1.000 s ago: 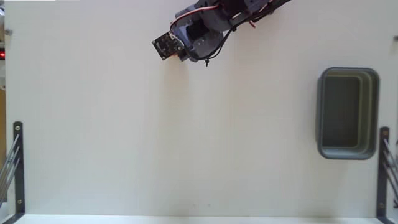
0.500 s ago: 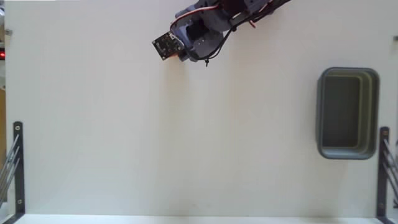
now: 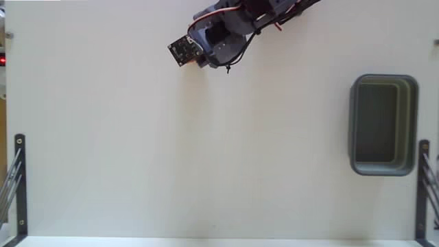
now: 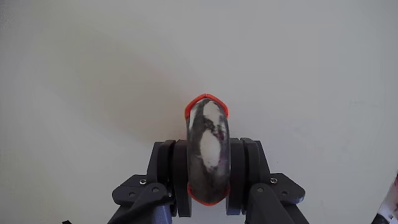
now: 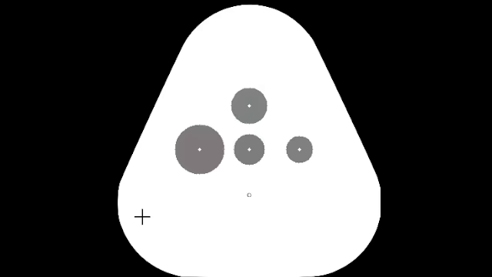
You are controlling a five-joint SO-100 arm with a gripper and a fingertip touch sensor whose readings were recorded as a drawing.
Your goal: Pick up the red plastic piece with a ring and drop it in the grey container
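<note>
In the fixed view my arm [image 3: 230,27] is cut off by the far edge of the surface [image 3: 206,151], and its own bulk hides my fingertips. I cannot find the red plastic piece with a ring anywhere there. In the wrist view my end effector [image 4: 208,106] shows a mottled grey-white oval [image 4: 208,146] edged in thin orange-red. I cannot tell whether that is the piece, or whether I am pinching anything. The grey container [image 3: 384,80] sits at the surface's right edge, well apart from me.
</note>
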